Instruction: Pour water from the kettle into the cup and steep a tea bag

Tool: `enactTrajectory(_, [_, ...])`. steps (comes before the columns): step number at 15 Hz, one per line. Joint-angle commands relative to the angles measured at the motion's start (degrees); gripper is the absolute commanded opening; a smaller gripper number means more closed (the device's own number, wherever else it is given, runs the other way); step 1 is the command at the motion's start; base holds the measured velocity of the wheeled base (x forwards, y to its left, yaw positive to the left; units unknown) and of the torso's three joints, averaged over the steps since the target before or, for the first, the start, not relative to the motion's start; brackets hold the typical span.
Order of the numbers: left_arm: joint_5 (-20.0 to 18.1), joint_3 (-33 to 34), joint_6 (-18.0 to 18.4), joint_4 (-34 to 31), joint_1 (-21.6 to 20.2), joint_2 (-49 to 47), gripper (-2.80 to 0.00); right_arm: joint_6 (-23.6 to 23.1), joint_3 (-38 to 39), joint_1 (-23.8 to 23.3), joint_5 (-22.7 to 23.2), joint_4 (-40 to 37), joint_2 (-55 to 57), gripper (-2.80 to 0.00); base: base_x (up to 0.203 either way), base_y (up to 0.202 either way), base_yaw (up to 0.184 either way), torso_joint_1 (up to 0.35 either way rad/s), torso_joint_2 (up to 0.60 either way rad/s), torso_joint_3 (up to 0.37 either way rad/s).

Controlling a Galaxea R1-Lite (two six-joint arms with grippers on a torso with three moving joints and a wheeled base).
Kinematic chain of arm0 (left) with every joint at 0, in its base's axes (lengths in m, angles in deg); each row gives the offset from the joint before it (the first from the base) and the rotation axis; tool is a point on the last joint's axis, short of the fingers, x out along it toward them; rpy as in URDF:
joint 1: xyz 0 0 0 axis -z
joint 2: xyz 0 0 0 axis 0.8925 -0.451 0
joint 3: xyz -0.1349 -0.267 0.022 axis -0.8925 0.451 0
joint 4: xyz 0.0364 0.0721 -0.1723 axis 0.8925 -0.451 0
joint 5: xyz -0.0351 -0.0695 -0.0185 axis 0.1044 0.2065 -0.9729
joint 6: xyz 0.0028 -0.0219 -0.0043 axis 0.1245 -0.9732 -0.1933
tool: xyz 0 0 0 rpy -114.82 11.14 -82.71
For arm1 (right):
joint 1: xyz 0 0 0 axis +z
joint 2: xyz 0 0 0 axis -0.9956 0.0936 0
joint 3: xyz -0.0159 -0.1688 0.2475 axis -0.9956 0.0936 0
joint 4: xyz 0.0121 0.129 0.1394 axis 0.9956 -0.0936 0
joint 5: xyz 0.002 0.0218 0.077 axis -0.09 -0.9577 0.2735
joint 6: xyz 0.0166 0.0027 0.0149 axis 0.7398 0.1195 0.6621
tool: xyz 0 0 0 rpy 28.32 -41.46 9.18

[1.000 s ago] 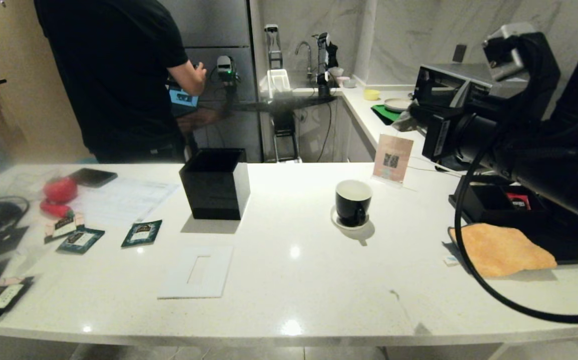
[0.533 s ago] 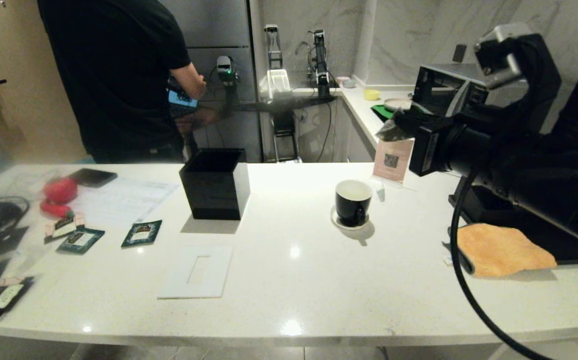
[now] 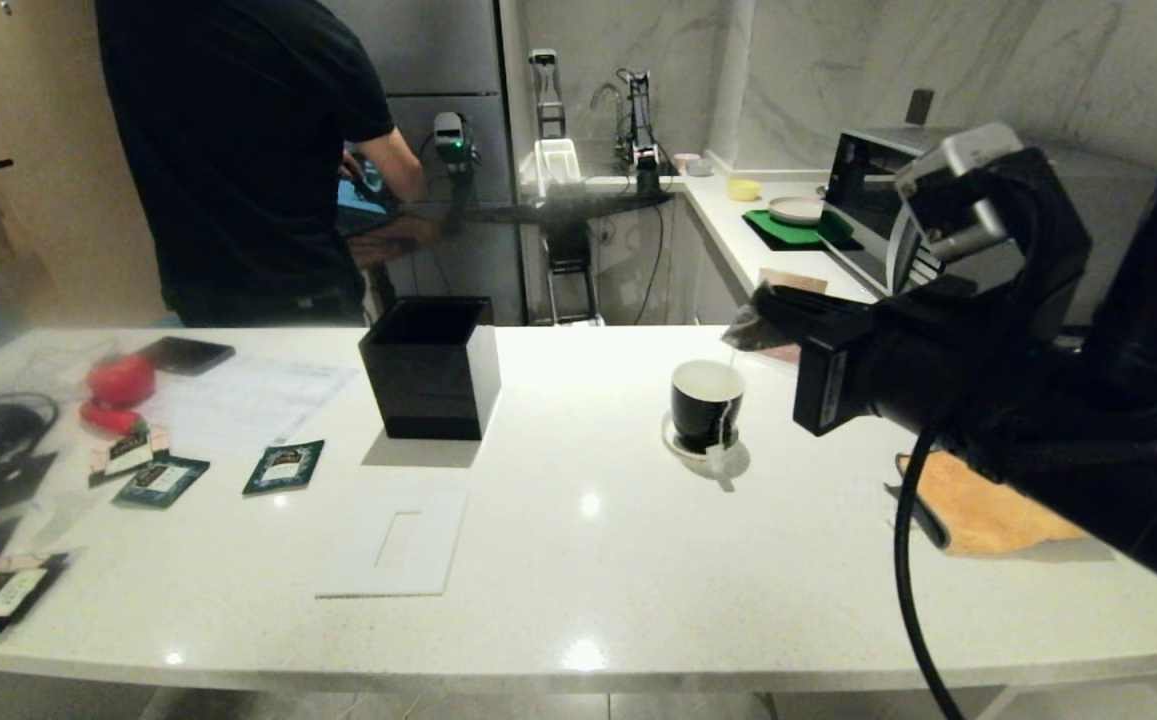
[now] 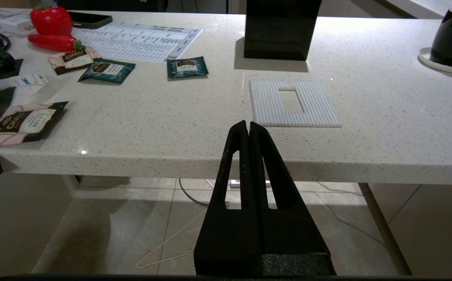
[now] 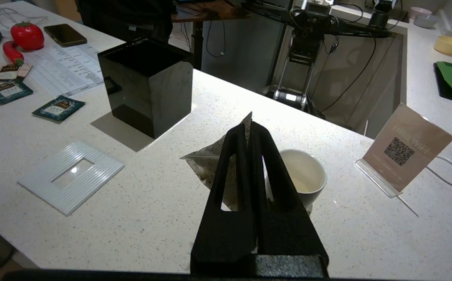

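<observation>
Head view: right gripper (image 3: 753,318) jaws pinch tea bag (image 5: 210,164) above cup (image 3: 706,402); black box (image 3: 430,366) beside.

A kitchen: marble walls, sink tap (image 3: 606,97), white stone counter (image 3: 578,560).

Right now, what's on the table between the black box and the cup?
Nothing. The head view shows bare table between the box and the cup.
</observation>
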Motion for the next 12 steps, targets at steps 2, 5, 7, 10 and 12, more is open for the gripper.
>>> enactTrajectory(2, [0.03, 0.00, -0.09, 0.01, -0.01, -0.09, -2.80, 0.02, 0.13, 1.51, 0.03, 0.30, 1.22, -2.80, 0.000, 0.000, 0.000, 0.000, 0.00, 0.000])
enactTrajectory(5, [-0.06, 0.00, -0.01, 0.01, -0.01, -0.08, -2.80, 0.18, -0.21, 2.19, 0.03, 0.38, 2.48, -2.80, 0.000, 0.000, 0.000, 0.000, 0.00, 0.000])
enactTrajectory(7, [-0.06, 0.00, -0.10, 0.10, -0.01, -0.01, -2.80, 0.39, -0.68, 3.41, 0.03, 0.48, 2.89, -2.80, 0.000, 0.000, 0.000, 0.000, 0.00, 0.000])
enactTrajectory(10, [-0.58, 0.00, -0.18, 0.10, -0.01, -0.09, -2.80, 0.46, -0.83, 4.60, -0.06, 0.39, 2.90, -2.80, 0.000, 0.000, 0.000, 0.000, 0.00, 0.000])
enactTrajectory(12, [-0.58, 0.00, -0.08, -0.05, -0.01, -0.08, -2.80, 0.46, -0.75, 4.60, -0.06, 0.39, 2.90, -2.80, 0.000, 0.000, 0.000, 0.000, 0.00, 0.000])
